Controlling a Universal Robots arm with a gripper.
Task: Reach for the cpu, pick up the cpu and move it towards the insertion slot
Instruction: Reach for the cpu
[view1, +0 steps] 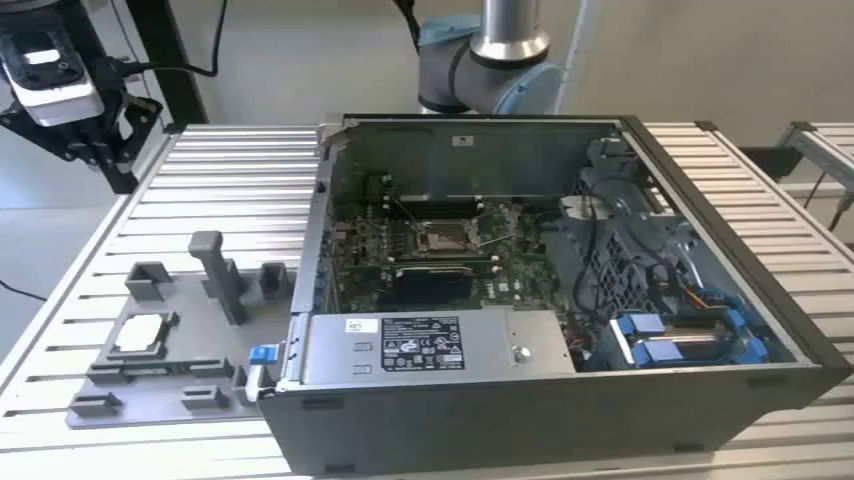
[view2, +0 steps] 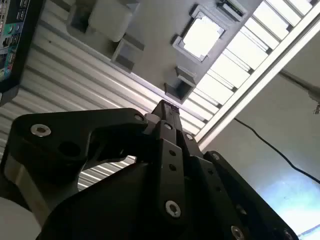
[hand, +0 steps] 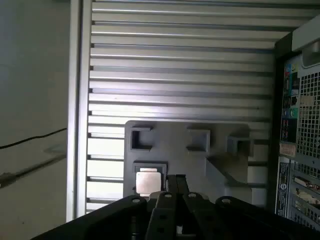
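While cpu lies in both wrist views | exterior view shows insertion slot

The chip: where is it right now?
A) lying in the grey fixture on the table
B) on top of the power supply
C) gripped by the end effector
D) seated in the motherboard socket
A: the chip lies in a pocket of the grey fixture beside the computer case, apart from the end effector.

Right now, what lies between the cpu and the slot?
In the exterior view, grey posts and the case wall stand between the cpu and the slot.
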